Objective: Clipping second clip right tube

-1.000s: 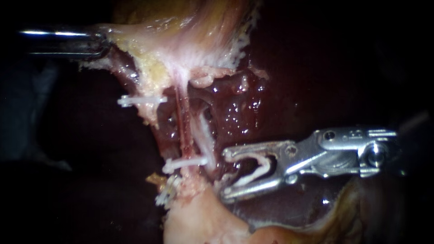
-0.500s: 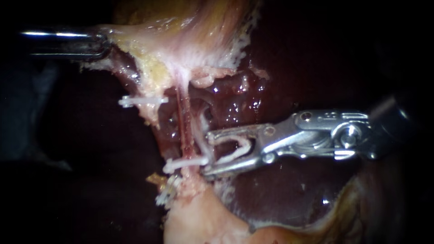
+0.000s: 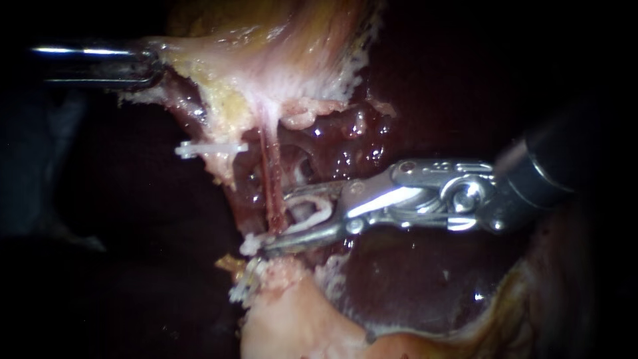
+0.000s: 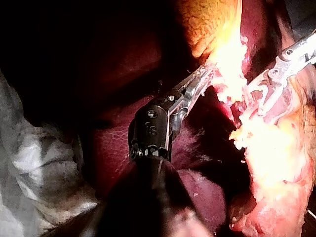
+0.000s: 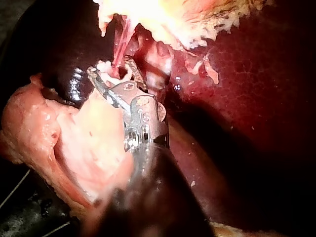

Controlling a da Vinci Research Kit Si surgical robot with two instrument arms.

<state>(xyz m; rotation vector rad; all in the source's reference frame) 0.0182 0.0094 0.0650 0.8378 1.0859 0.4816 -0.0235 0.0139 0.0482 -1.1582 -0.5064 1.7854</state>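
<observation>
Right tube lies between the tips of my right instrument's half-spread jaws, which grip a clip.

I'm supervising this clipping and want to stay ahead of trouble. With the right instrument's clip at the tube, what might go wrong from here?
1. The right instrument holds its loaded clip close against the lower clip; closing here may stack or dislodge them.
2. Its upper jaw tip seems barely past the reddish tube, so the clip might catch only part of it.
</observation>
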